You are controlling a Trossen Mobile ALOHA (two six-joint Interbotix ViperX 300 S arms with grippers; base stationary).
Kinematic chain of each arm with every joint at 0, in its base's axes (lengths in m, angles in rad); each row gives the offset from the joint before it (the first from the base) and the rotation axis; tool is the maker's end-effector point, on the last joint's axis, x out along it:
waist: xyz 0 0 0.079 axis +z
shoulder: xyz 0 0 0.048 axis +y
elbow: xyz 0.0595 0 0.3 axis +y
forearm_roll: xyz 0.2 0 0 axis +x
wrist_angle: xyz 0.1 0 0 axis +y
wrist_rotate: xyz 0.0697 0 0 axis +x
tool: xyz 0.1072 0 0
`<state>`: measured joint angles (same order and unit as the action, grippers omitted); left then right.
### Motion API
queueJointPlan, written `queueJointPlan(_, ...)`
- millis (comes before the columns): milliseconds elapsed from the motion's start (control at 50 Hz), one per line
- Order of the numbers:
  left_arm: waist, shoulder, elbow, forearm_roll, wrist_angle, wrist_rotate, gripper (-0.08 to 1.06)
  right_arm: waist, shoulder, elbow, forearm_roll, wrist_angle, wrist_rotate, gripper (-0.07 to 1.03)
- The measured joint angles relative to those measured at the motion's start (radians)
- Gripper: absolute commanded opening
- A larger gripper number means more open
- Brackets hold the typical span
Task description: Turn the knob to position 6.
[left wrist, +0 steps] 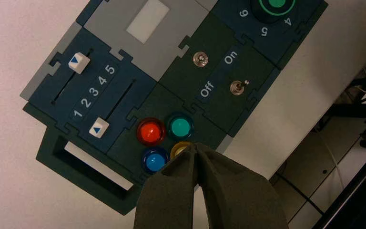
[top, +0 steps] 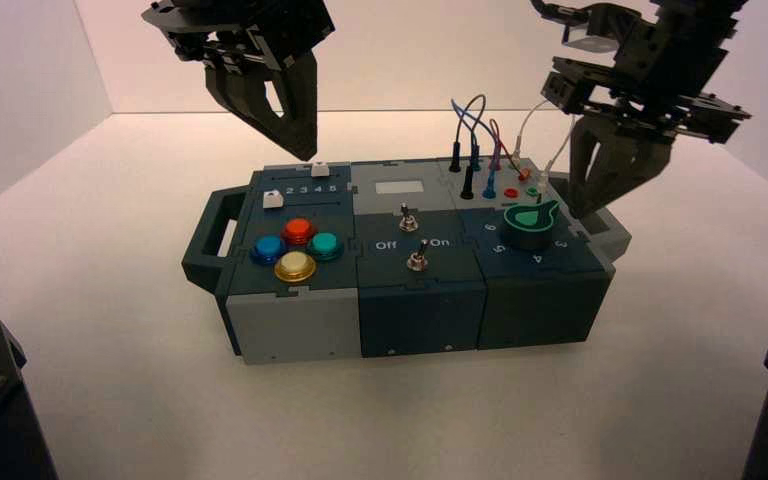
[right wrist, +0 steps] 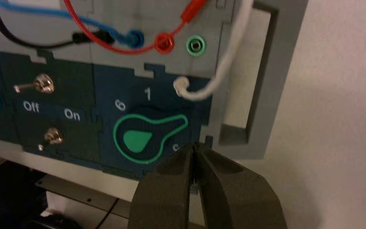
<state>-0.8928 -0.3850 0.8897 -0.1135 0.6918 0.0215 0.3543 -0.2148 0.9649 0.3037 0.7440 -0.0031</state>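
Note:
The knob (top: pixel 530 222) is a black dial with a green rim on the box's right panel. In the right wrist view the knob (right wrist: pixel 140 139) has its long green lobe turned away from the digit 6 (right wrist: pixel 119 105), past the digit 1 (right wrist: pixel 147 94). My right gripper (right wrist: pixel 194 145) is shut on nothing, and its tips hang just off the knob's lobe near the box's right edge. From above, the right gripper (top: pixel 588 210) hovers right of the knob. The left gripper (top: pixel 300 145) is shut and held high over the box's back left; the left wrist view shows the left gripper (left wrist: pixel 194 147) over the buttons.
Two metal toggle switches (top: pixel 407 212) (top: pixel 418 258) stand in the middle panel by Off and On. Red, teal, blue and yellow buttons (top: pixel 296 246) sit front left, with two white sliders (left wrist: pixel 79 62) (left wrist: pixel 99 129) behind. Plugged wires (top: pixel 475 130) rise behind the knob. A handle (top: pixel 205 240) juts left.

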Motion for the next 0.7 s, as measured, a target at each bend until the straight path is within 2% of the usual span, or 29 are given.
queueJointPlan(320,0.0,-0.002,0.0,0.0,0.005,0.009,-0.03,0.002,0.06,-0.037,-0.005,-0.029,0.0,-0.02)
queueJointPlan(700,0.0,-0.002,0.0,0.002,0.008,0.011,-0.03,0.002,0.109,-0.043,-0.006,-0.038,-0.002,-0.02)
